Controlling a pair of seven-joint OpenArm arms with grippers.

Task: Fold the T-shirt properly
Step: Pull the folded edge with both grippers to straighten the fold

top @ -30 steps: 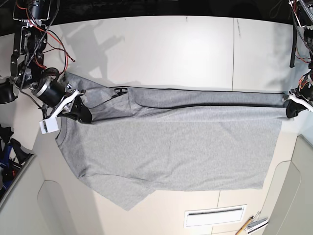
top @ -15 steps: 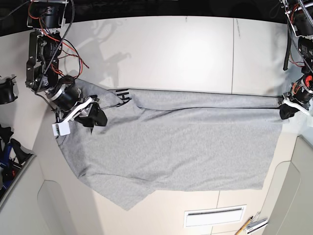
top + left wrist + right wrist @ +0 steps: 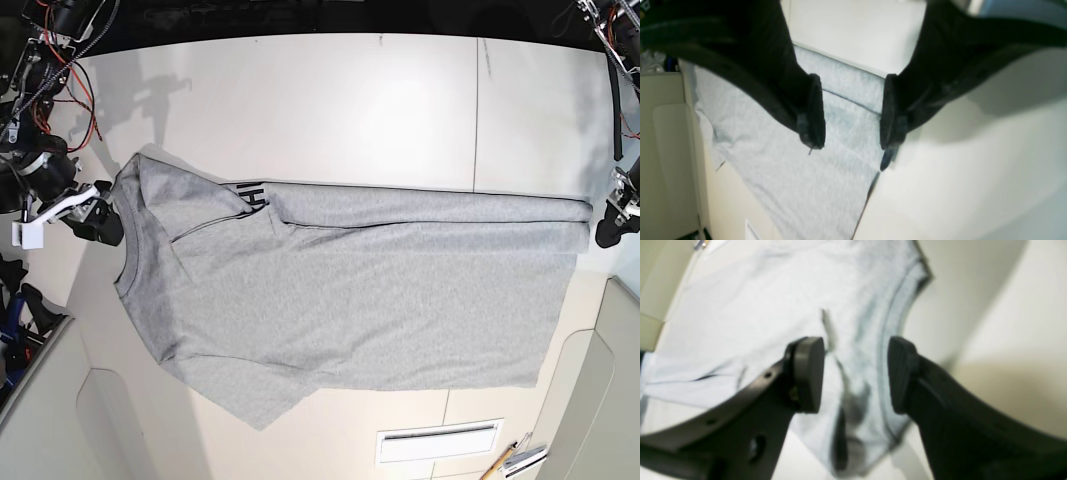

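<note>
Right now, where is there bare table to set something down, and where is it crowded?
The widest bare patch of table lies beyond the T-shirt's far edge, between the two grippers. Crowded: the near right, with a white panel and pens.

The base view was bright and fairly crisp, its light spread evenly over the pale table (image 3: 400,110), with only faint shading along the folds of the T-shirt (image 3: 360,300). In the left wrist view the cloth looked reasonably clear, while the dark gripper fingers (image 3: 811,113) were soft and out of focus and broad, soft-edged shadows dimmed part of the table. The right wrist view was blurrier, smearing the cloth's edges, with pale, washed-out patches and a diffuse shadow across the table.
</note>
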